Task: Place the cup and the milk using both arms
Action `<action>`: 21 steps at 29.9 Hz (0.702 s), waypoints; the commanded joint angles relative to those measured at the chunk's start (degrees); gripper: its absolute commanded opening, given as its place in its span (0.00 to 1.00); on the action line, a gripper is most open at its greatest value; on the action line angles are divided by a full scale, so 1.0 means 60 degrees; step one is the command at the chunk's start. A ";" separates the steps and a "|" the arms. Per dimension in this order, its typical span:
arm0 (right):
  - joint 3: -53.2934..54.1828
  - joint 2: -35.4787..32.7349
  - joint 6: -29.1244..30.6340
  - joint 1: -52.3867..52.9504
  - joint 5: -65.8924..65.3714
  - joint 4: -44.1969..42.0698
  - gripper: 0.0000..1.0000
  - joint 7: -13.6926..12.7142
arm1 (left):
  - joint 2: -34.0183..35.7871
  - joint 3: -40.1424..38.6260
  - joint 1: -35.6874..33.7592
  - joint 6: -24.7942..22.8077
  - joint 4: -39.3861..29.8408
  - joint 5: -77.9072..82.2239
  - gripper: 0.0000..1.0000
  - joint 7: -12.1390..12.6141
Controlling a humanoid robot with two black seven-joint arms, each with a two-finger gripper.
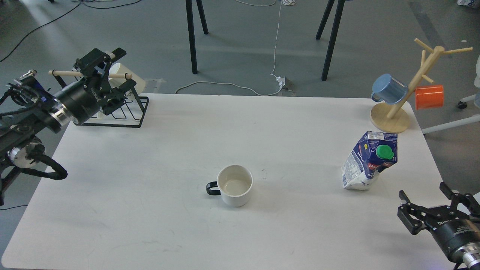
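Observation:
A white cup (234,185) with a black handle pointing left stands upright in the middle of the white table (150,210). A blue and white milk carton (369,159) with a green cap stands at the right, leaning a little. My left gripper (120,71) is open and empty at the back left, above the wire rack and far from the cup. My right gripper (425,197) is open and empty at the table's front right corner, below and to the right of the carton.
A black wire rack (127,112) with white cups stands at the table's back left, right behind my left gripper. A wooden mug tree (390,120) with a blue mug (388,90) and an orange mug (429,96) stands at the back right.

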 commanded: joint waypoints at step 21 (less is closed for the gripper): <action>0.0277 0.2152 0.0000 0.0447 -0.1201 -0.0781 0.99 0.0092 | 0.0026 -0.0027 0.0434 0.0000 0.0028 0.0087 0.99 0.0000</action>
